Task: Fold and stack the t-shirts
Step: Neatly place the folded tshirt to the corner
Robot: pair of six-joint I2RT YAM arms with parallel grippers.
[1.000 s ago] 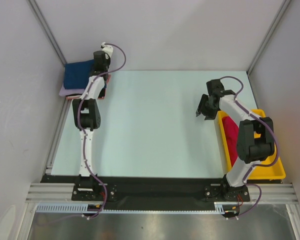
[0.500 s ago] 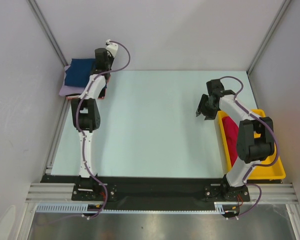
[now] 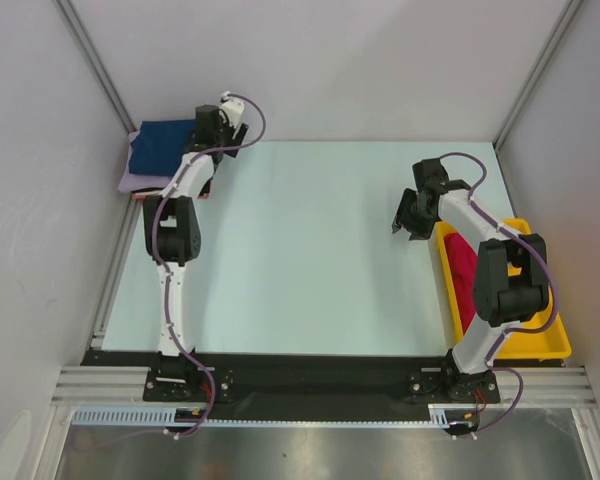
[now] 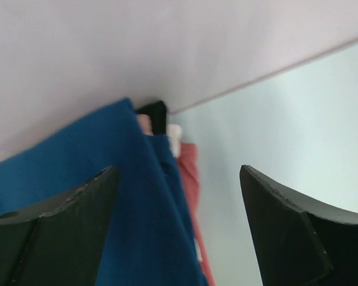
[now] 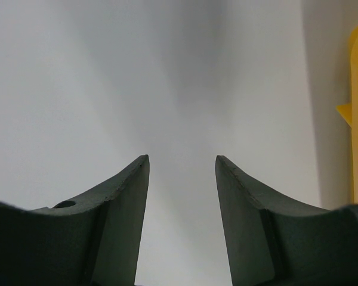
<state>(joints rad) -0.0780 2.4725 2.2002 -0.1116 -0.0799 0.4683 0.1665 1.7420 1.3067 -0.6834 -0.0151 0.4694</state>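
since a second ago the left gripper [image 3: 215,122] has swung right, off the top of the stack; the right gripper [image 3: 408,215] has not shifted. the folded navy t-shirt [image 3: 160,146] covers most of the pile at the far left corner of the table [image 3: 310,250]. a lavender edge [image 3: 130,183] and a thin salmon-red one show below it from above. the left arm hides the pile's right side. the blurred left wrist view shows black [image 4: 156,111] and salmon-red edges [image 4: 190,176] beside the navy cloth. left fingers stand spread wide, nothing between them. right fingers are parted over bare table, holding nothing. the yellow tray [image 3: 542,347] holds a crimson t-shirt [image 3: 465,272], partly hidden by the right arm.
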